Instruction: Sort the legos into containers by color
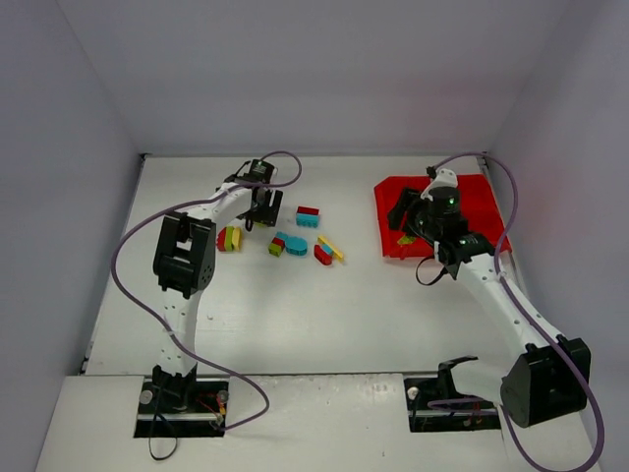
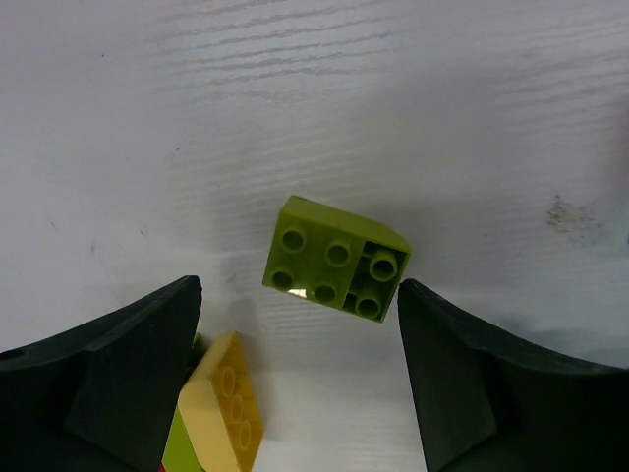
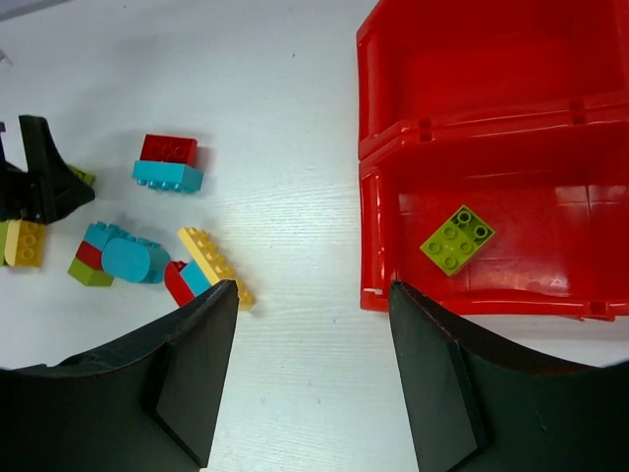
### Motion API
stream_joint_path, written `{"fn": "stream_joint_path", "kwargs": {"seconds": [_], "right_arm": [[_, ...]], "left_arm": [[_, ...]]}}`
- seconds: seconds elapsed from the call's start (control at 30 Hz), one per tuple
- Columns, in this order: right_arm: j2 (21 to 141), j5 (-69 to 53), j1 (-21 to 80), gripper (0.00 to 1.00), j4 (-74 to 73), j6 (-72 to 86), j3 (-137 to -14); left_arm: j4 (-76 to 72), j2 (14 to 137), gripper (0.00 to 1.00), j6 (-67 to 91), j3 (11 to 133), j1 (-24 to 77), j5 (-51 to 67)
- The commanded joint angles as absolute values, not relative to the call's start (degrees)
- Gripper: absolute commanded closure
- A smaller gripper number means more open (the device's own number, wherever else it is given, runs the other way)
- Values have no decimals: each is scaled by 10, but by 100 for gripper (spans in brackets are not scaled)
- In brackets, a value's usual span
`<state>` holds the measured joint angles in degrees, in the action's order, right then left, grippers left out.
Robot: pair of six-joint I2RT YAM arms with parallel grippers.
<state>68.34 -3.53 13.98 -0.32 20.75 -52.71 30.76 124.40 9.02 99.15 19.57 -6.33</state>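
L gripper (image 2: 297,295) wide open, holds nothing; lime green brick (image 2: 334,261) lies on table btwn its fingers, touching neither. R gripper (image 3: 313,287) part open, empty, above left wall of red tray (image 3: 366,226). R wrist and top external views: second lime brick (image 3: 457,239) flat in tray's lower compartment. Loose legos (image 3: 128,258) sit frame left.

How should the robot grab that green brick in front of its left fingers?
From straight above, pinching the lime green brick on two opposite flat side walls. It lies flat, studs up, a little turned, so the open left gripper would probably need a small twist to meet them squarely.
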Motion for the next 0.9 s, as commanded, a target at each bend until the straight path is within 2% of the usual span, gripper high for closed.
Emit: {"fn": "stream_joint_path", "kwargs": {"seconds": [0.0, 0.23, 0.27, 0.3, 0.37, 0.4, 0.5, 0.7, 0.87], "right_arm": [[660, -69, 144, 41, 28, 207, -525], [650, -78, 144, 41, 28, 203, -517], [650, -79, 144, 40, 29, 202, -516], [653, -80, 144, 41, 28, 203, -516], [654, -89, 144, 41, 28, 202, -517], [653, -93, 144, 41, 28, 202, -518], [651, -109, 145, 41, 28, 200, -521], [658, -202, 149, 39, 28, 203, -544], [669, -261, 174, 33, 29, 212, -584]], "left_arm": [[302, 1237, 27, 58, 1032, 185, -33], [294, 1256, 40, 23, 1024, 179, 40], [292, 1257, 46, 22, 1020, 178, 47], [288, 1259, 60, 22, 1020, 177, 58], [287, 1259, 71, 18, 1018, 175, 71], [286, 1255, 83, 15, 1016, 175, 78], [256, 1211, 93, 2, 984, 177, 112], [126, 1016, 94, -54, 871, 207, 181], [87, 876, 94, -119, 790, 273, 224]]}}
